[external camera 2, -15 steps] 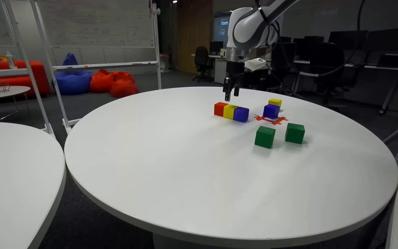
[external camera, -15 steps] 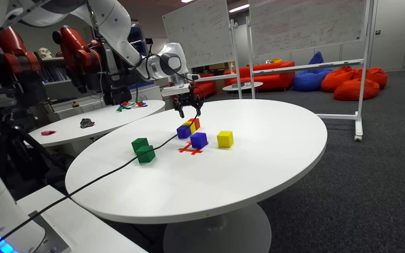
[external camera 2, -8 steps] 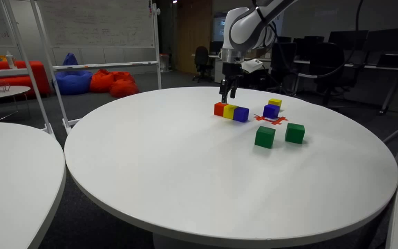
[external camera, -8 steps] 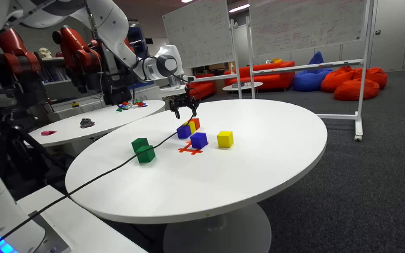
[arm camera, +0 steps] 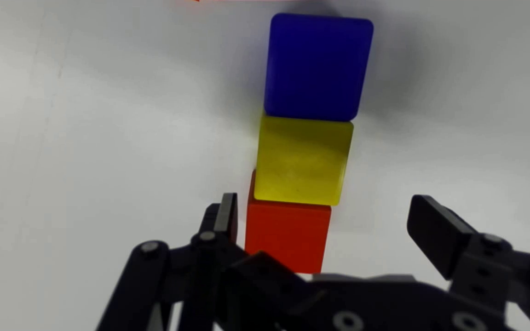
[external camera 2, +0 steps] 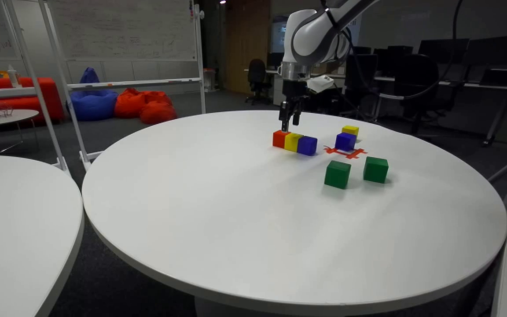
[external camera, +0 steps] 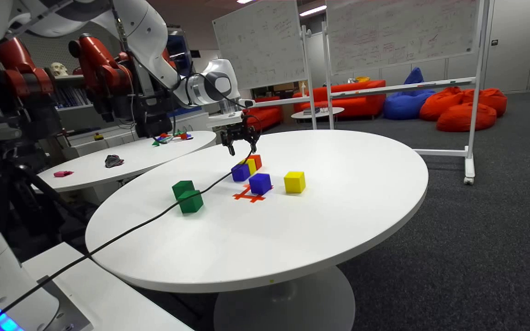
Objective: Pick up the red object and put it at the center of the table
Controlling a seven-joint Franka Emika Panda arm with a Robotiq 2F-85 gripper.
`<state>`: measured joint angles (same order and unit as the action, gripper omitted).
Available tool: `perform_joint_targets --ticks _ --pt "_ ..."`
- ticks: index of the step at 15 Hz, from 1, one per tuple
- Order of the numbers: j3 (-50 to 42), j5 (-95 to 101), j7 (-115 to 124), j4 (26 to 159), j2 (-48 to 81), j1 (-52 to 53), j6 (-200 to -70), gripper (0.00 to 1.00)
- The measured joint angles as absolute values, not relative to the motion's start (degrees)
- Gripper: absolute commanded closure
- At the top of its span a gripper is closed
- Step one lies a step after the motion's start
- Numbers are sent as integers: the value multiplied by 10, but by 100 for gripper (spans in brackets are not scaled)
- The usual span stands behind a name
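The red object is a red cube (arm camera: 288, 236) at the end of a row, touching a yellow cube (arm camera: 302, 160), which touches a blue cube (arm camera: 316, 66). The red cube also shows in both exterior views (external camera: 257, 161) (external camera 2: 280, 139). The row lies on the round white table (external camera 2: 218, 207). My gripper (arm camera: 324, 204) is open and empty above the red cube. In the wrist view the red cube sits between the fingers, closer to the left finger, which hides its lower left corner. The gripper hovers above the row in both exterior views (external camera: 242, 151) (external camera 2: 290, 127).
Another blue cube (external camera: 260, 184) stands on red tape marks (external camera: 249, 197). Another yellow cube (external camera: 295, 182) stands beside it. Two green cubes (external camera 2: 337, 174) (external camera 2: 376, 169) stand apart from the row. A black cable (external camera: 154, 220) crosses in front of an exterior camera.
My gripper has moved a little left in both exterior views over the last second, nearly still in the last half. It stays open. The cubes have not moved.
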<state>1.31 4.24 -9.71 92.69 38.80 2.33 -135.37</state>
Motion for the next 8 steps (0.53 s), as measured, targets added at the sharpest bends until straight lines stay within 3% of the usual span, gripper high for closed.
perform_joint_targets --ticks 8 --pt "12 42 -97 921 398 21 -1351 0"
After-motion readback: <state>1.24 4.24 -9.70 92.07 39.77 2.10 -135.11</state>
